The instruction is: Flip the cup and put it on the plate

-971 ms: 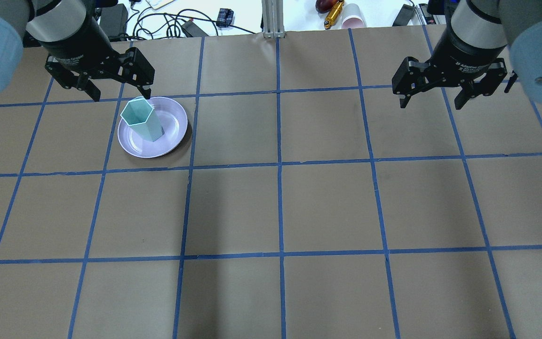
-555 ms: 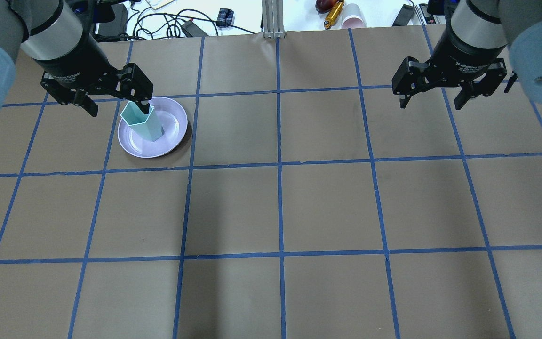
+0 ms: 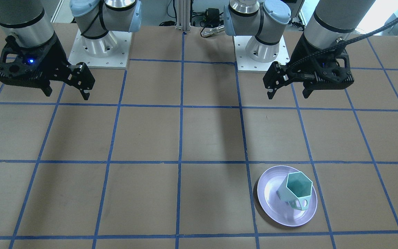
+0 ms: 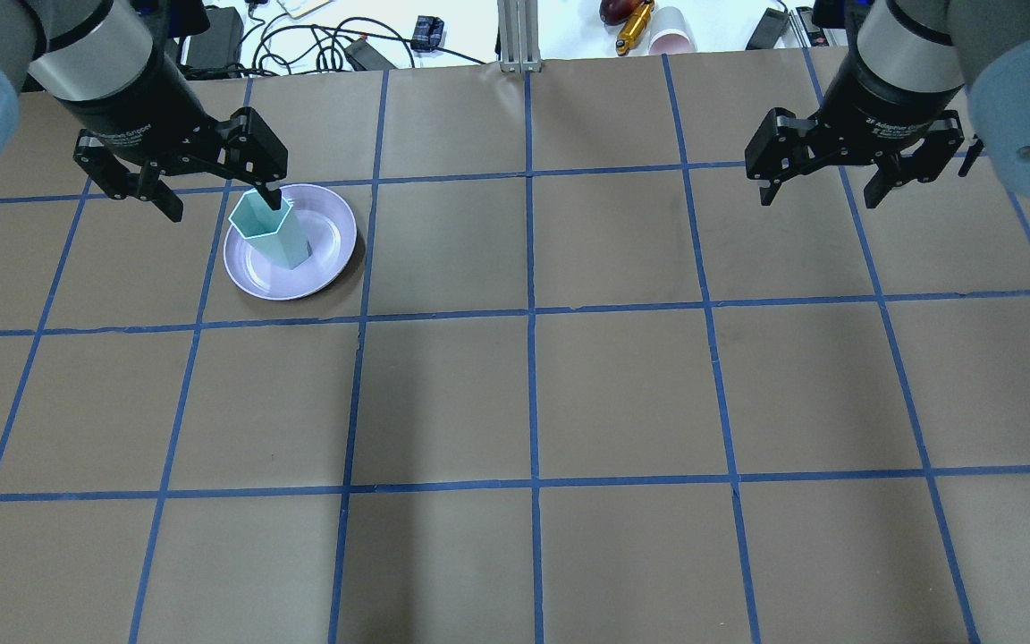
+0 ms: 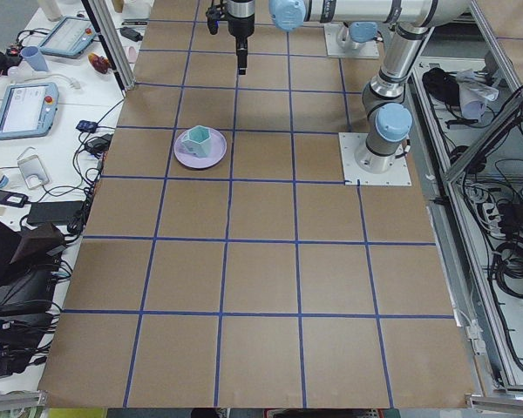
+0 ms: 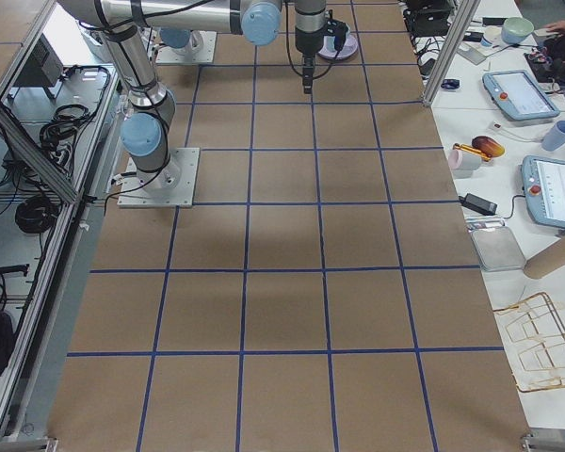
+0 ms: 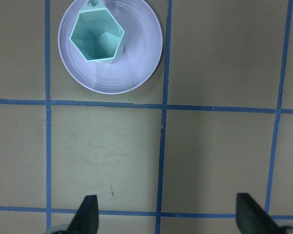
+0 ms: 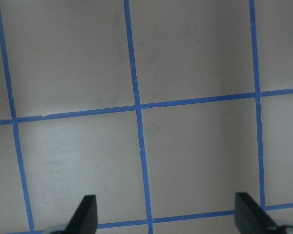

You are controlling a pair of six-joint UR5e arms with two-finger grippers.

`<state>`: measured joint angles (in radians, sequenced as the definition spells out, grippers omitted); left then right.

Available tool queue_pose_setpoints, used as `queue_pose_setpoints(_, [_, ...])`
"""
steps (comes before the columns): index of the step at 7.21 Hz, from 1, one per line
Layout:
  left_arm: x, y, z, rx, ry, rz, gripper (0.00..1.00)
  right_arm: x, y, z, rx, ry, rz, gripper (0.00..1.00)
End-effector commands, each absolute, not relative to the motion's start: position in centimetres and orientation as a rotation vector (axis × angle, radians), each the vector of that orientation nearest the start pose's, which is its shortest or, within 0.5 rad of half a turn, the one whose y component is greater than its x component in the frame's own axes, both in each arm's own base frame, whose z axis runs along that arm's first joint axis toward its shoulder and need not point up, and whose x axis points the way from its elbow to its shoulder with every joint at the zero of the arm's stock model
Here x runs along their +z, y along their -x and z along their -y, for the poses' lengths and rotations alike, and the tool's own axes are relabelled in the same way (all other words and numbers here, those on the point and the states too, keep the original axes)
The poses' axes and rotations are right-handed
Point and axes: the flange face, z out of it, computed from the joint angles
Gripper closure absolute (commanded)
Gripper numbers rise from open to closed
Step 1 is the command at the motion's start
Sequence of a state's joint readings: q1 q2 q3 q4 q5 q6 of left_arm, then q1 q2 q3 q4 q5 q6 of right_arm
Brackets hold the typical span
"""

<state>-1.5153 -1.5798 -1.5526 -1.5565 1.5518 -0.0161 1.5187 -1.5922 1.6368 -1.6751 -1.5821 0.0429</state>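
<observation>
The pale mint-green cup (image 4: 265, 228) stands upright, opening up, on the lavender plate (image 4: 332, 241) at the far left of the table. In the front view the cup (image 3: 297, 190) sits on the plate (image 3: 271, 197) with its handle toward the camera. My left gripper (image 4: 224, 207) is open and empty, high above the table on the robot's side of the plate (image 7: 136, 58). It is apart from the cup (image 7: 96, 36). It also shows in the front view (image 3: 287, 96). My right gripper (image 4: 819, 201) is open and empty, far off over bare table (image 3: 67, 96).
Brown paper with a blue tape grid (image 4: 530, 313) covers the table. Cables, a pink cup (image 4: 671, 36) and small gear lie beyond the far edge. Both robot bases (image 3: 98, 45) stand at the near side.
My left gripper has shifted slightly left and toward the robot, staying open. The cup stays upright on the plate. The right arm has not moved.
</observation>
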Motion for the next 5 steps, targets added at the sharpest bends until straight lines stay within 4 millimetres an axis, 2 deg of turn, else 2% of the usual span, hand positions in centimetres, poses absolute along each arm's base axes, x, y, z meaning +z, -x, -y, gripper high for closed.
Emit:
queue_pose_setpoints(1, [49.38, 10.60, 50.57, -0.037, 0.114, -3.159, 0.00, 47.65, -10.65, 49.44, -0.094, -0.150, -3.149, 0.00])
queue_pose_setpoints(5, [49.52, 10.50, 50.66, -0.049, 0.113, -3.157, 0.00, 47.65, -10.64, 49.44, -0.094, -0.150, -3.149, 0.00])
